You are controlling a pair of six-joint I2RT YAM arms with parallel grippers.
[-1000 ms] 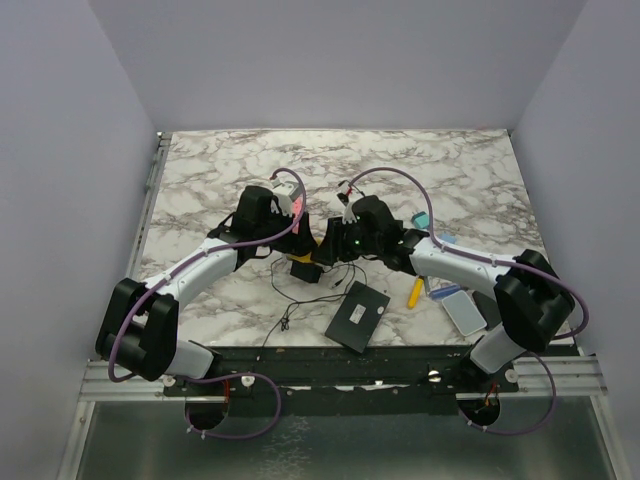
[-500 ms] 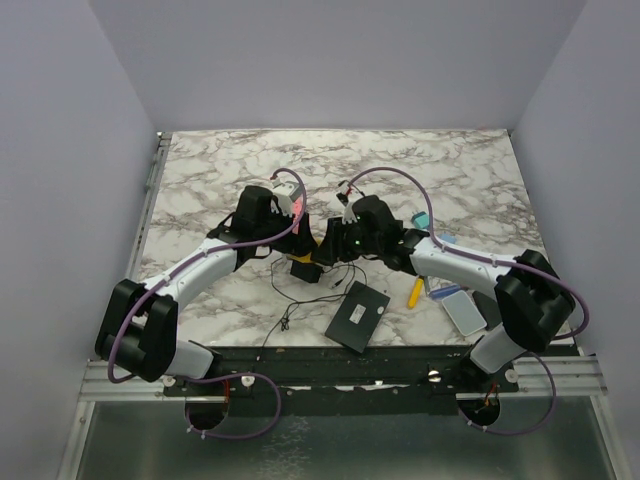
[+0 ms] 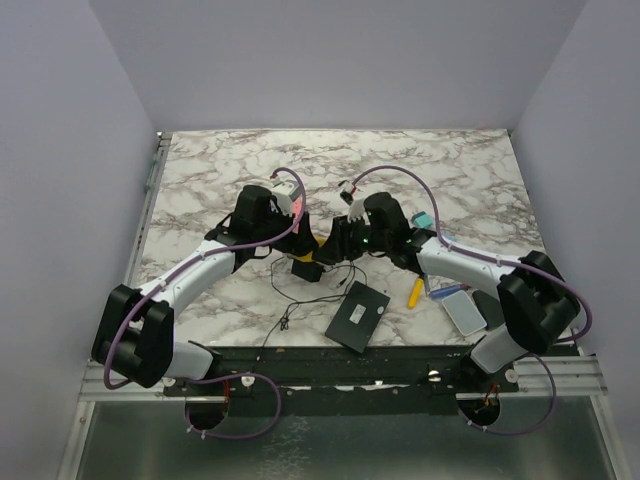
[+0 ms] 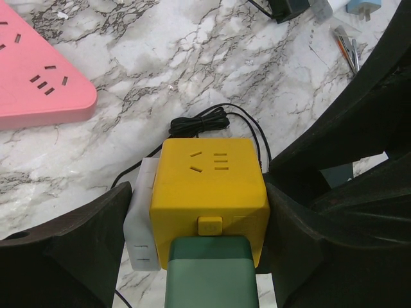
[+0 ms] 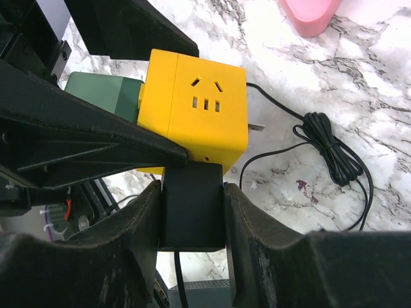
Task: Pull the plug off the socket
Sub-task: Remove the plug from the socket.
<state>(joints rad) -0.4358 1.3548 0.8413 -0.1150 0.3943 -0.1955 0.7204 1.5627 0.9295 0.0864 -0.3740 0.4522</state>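
Overhead, both arms meet at mid-table over the yellow socket cube point(image 3: 302, 268), with the left gripper point(image 3: 298, 248) and the right gripper point(image 3: 335, 246) close on either side of it. A flat black slab point(image 3: 357, 315) lies nearer the bases, apart from the work.

Left wrist view: the left gripper clamps the cube, one finger point(image 4: 90, 247) against a white adapter point(image 4: 142, 221) on its side and the other against the yellow wall. A green plug point(image 4: 212, 273) sits in the near face. A coiled cable point(image 4: 199, 122) lies just beyond; a pink power strip point(image 4: 38, 70) is well apart.

Right wrist view: the right gripper is closed on the black plug point(image 5: 191, 192), which is seated in the cube.

Assessment: both grips are made and extraction has not begun. The next move calls for a straight pull along the pins, with the cube braced. The left finger crowds the plug, and the cube may twist.
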